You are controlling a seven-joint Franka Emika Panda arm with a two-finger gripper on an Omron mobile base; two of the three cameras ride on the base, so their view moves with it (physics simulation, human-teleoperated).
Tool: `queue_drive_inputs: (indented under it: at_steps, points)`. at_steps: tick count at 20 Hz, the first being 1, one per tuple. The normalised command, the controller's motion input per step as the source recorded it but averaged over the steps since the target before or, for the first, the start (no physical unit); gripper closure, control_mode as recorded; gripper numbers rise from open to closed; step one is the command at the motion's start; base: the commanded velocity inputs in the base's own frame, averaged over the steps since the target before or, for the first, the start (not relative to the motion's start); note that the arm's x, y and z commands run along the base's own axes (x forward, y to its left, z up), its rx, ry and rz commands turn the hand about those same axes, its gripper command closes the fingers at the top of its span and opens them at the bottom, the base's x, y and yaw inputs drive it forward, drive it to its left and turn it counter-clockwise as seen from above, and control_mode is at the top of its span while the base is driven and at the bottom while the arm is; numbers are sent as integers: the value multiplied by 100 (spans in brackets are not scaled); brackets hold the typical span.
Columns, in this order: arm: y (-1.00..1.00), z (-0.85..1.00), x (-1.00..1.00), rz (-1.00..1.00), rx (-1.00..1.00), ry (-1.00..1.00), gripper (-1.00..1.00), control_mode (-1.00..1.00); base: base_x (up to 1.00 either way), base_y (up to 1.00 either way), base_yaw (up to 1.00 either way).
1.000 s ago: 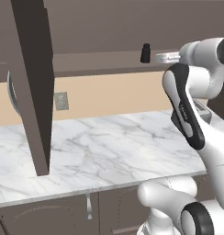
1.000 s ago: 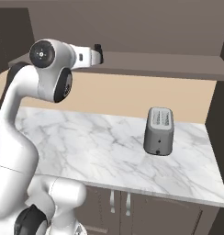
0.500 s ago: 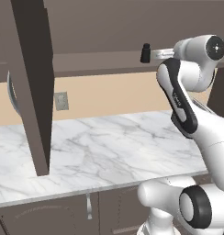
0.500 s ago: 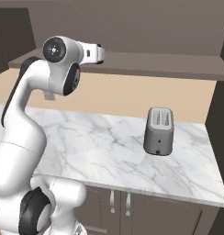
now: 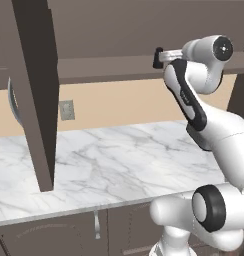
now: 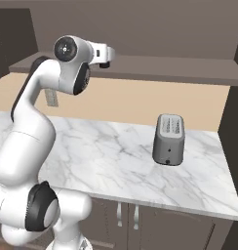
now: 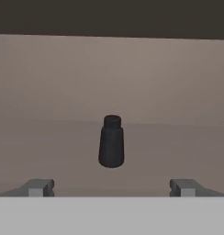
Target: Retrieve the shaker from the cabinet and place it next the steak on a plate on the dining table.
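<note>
One shaker (image 7: 111, 141) stands upright on the cabinet (image 5: 36, 90) shelf, directly ahead of my gripper (image 7: 112, 188) and centred between its two fingers (image 7: 38, 187), which I hold spread wide and empty, short of the shaker, lined up so they can pass either side of it. Below the shaker's shelf runs one marble table (image 6: 116, 161) carrying a single toaster (image 6: 168, 139). One cabinet door hangs open left of the shaker.

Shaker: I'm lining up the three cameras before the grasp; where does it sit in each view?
Left base view: shaker upper right of centre, standing on the shelf.
Right base view: upper left, cannot tell it from the end effector's dark tips.
Hand view: centre, upright.
Shared landmark: the shelf.
</note>
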Motion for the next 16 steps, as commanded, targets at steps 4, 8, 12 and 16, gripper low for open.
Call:
queue_drive_inputs:
  at_steps: [4,8,12,16]
  points:
    - [4,0,31,0,0,0,-100,-100,0,0,0]
    - [5,0,34,0,0,0,-100,-100,0,0,0]
    - [0,0,23,0,0,0,-100,-100,0,0,0]
    - [0,-1,35,0,0,0,-100,-100,0,0,0]
